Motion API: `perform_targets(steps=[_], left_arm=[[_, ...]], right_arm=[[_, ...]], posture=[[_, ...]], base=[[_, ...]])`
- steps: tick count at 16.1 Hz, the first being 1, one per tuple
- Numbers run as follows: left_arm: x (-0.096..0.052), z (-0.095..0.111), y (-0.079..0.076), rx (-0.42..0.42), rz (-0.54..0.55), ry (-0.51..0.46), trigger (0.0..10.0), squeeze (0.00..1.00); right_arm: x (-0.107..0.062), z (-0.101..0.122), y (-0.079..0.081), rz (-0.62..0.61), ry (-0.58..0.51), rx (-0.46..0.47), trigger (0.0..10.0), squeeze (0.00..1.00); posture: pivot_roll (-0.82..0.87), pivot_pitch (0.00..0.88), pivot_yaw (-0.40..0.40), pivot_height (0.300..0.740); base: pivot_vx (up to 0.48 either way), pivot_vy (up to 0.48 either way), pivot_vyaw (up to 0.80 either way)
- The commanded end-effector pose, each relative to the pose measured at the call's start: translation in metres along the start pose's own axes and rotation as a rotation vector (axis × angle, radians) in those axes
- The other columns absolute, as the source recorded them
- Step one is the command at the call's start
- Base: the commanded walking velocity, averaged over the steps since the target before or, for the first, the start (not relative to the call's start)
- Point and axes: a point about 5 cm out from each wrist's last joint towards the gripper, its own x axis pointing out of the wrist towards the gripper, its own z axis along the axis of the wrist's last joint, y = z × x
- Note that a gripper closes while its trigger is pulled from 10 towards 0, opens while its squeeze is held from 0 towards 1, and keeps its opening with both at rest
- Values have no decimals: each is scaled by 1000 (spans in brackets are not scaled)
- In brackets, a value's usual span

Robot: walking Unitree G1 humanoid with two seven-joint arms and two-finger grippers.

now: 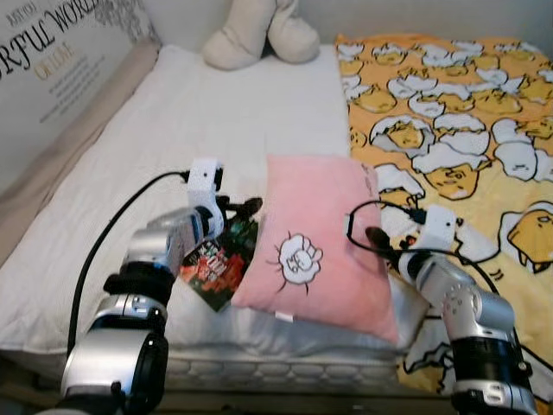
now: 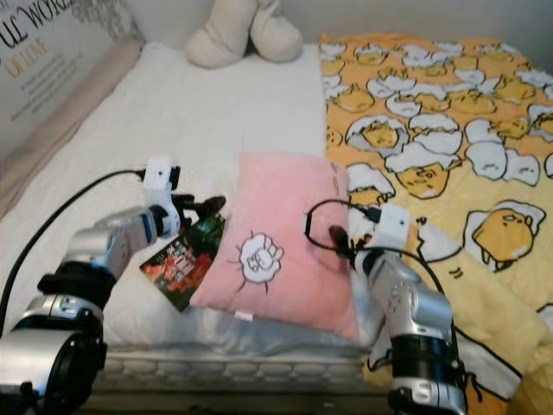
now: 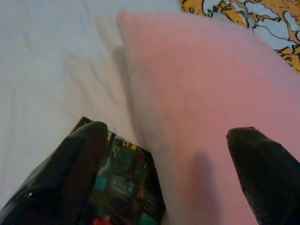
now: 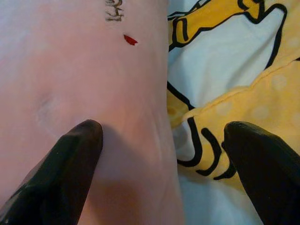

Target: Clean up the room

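Nearest the camera, the left gripper [image 1: 232, 210] at eight o'clock and the right gripper [image 1: 378, 236] at four o'clock each straddle an edge of the pink pillow [image 1: 315, 242], fingers spread apart and closed on nothing. The pillow lies mid-bed, overlapping a dark printed packet [image 1: 218, 262]; it looks light, soft and yielding, so pinching both side edges seems wisest. The white mattress [image 1: 199, 121] runs toward twelve o'clock, a yellow patterned blanket [image 1: 467, 112] at two, a beige plush toy [image 1: 259, 30] beyond.

Bed [image 1: 199, 121] before us, white sheet.
On it we see a pink pillow [image 1: 315, 246], a dark packet [image 1: 220, 259], a yellow blanket [image 1: 458, 130] at right, and a plush toy [image 1: 259, 35] far.
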Motion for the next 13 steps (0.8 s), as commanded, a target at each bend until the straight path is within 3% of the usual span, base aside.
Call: perform_targets(steps=[1,3,5,9,13], left_arm=[[1,-6,0,-54,-16,19,10000,0],[7,-11,-8,-99,-59,34,10000,0],[10,-13,-16,-108,-99,47,10000,0],[18,-40,-48,-148,-238,165,10000,0],[22,-65,-67,-147,-290,257,10000,0]], right_arm=[[0,-6,1,17,12,48,10000,0],[5,-13,2,55,21,113,10000,0],[7,-17,0,48,32,122,10000,0],[13,-21,7,107,20,175,10000,0],[24,-32,19,147,40,193,10000,0]], posture=[[-184,0,84,740],[-189,0,89,740],[-190,0,91,740],[-188,0,98,740],[-180,0,97,740]], base=[[0,0,0],[0,0,0],[0,0,0],[0,0,0],[0,0,0]])
